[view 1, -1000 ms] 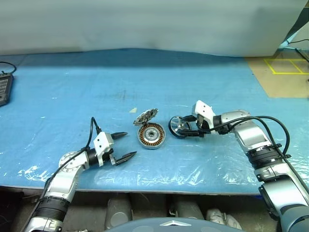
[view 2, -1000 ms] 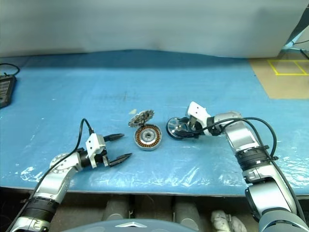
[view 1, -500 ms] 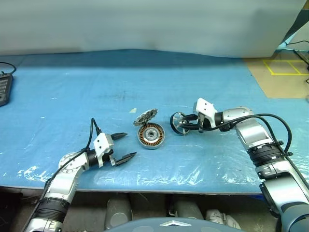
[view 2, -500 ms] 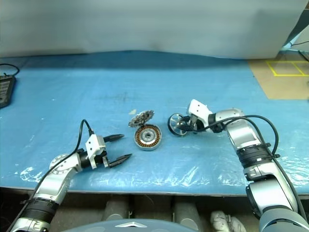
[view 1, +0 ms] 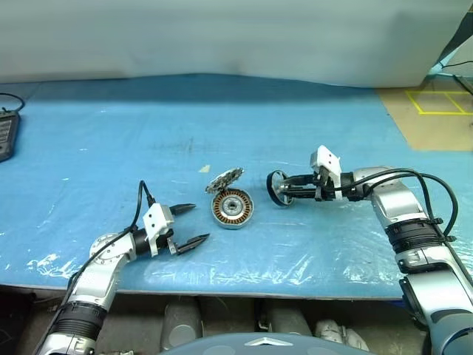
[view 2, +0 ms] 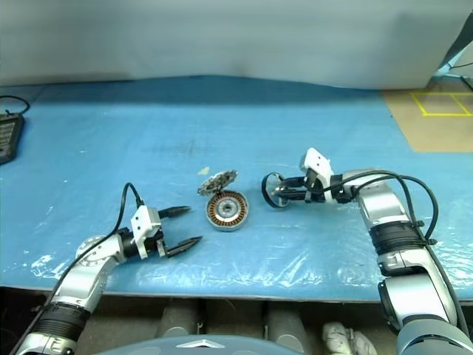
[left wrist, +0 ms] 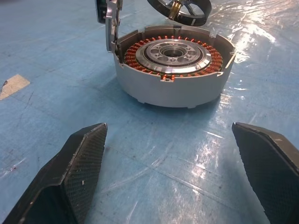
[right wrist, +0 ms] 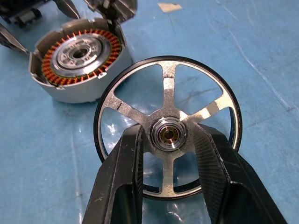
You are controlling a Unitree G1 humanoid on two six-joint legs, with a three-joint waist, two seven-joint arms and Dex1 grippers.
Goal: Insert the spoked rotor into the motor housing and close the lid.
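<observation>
My right gripper (right wrist: 169, 136) is shut on the silver hub of the spoked rotor (right wrist: 169, 93), a black-rimmed wheel with silver spokes. The rotor (view 1: 276, 189) hangs tilted just above the blue sheet, to the right of the motor housing (view 1: 232, 208). The housing's copper windings (left wrist: 140, 52) and silver centre lie uncovered. Behind the housing, the lid (view 1: 224, 178) stands up on its hinge, toothed face showing. My left gripper (view 1: 198, 222) rests open near the sheet, left of the housing and pointing at it, with nothing between its fingers (left wrist: 70, 177).
A small tan scrap (view 1: 204, 168) lies behind the lid. A black device (view 1: 6, 134) sits at the far left edge. Brown floor with yellow tape (view 1: 436, 100) lies beyond the sheet's right side. The table's front edge (view 1: 244, 285) runs below both grippers.
My right gripper has shut on the rotor's hub, lifted it off the sheet and drawn it slightly right, tipping the wheel nearly edge-on. The left arm has not moved.
</observation>
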